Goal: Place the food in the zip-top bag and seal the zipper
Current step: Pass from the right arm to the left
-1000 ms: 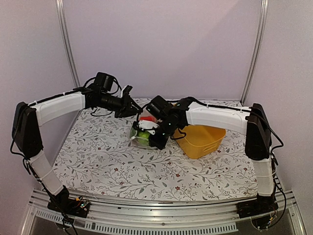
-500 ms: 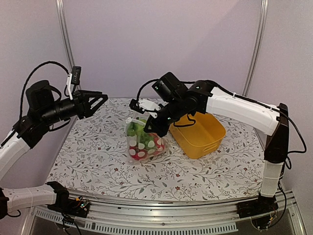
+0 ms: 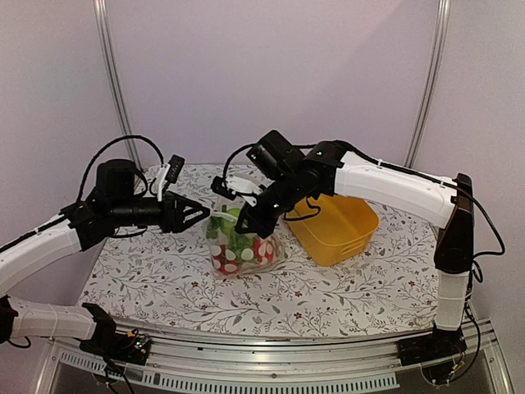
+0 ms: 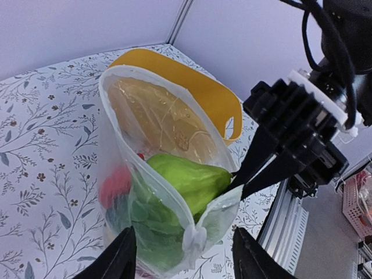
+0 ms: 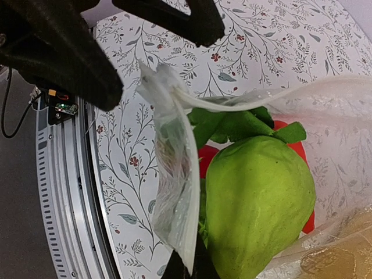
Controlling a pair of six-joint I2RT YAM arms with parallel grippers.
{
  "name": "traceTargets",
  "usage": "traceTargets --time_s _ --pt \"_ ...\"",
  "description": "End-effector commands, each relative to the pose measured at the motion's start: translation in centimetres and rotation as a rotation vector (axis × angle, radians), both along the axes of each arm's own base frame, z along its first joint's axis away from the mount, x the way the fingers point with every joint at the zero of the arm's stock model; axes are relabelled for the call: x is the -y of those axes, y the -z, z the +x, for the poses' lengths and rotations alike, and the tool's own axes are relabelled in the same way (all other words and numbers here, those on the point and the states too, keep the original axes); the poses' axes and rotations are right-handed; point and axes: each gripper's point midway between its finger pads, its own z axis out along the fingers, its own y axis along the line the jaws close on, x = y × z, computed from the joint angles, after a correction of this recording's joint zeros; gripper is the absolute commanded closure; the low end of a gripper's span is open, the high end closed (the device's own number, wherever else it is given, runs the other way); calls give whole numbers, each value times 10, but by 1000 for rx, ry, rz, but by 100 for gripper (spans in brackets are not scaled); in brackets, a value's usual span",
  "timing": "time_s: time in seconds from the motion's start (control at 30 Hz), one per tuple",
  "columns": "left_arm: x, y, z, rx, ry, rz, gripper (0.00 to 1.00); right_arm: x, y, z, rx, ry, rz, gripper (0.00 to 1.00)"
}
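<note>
Dotted zip-top bag [image 3: 239, 246] upright, mouth open, food [image 4: 186, 177] inside.

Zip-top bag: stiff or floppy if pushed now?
Probably floppy: the zip-top bag has thin, wrinkled walls, and its rim crumples where the right claw pinches it. Likely bottom-heavy, with a large green toy fruit and more inside, so a push may tip or slump it.

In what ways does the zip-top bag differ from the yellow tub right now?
The zip-top bag is clear with white dots; the yellow tub is opaque. The bag holds green and red food; the tub's visible part shows none. The right gripper pinches the bag's mouth edge; nothing grips the tub. Both stand on the table, mouths open.
</note>
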Motion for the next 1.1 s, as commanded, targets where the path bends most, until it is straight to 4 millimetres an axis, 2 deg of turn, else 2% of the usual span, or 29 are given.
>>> traceTargets --time_s 0.0,0.17,0.43,0.53,0.57,0.63,0.73,0.87,1.07 --pt "13 -14 -21 74 96 -78 44 -5 -6 -2 -27 9 18 99" --pt "16 5 -20 62 114 -31 50 -7 -11 -4 -33 8 36 98" --pt "21 33 -5 62 108 36 71 -8 -16 -4 -28 0 45 98" --pt "24 26 3 109 95 15 85 -7 -14 -4 -32 0 40 97" --pt "25 25 5 115 92 12 88 -7 -14 -5 -34 0 39 93" --pt "26 19 8 130 89 11 94 -5 -10 -4 -30 5 26 75" --pt "25 5 10 169 78 10 99 -1 -5 1 -6 26 2 57" --pt "24 -19 4 244 94 12 100 -2 -11 5 20 31 11 55" --pt "34 -9 -21 191 238 93 100 -19 -34 15 45 35 77 53"
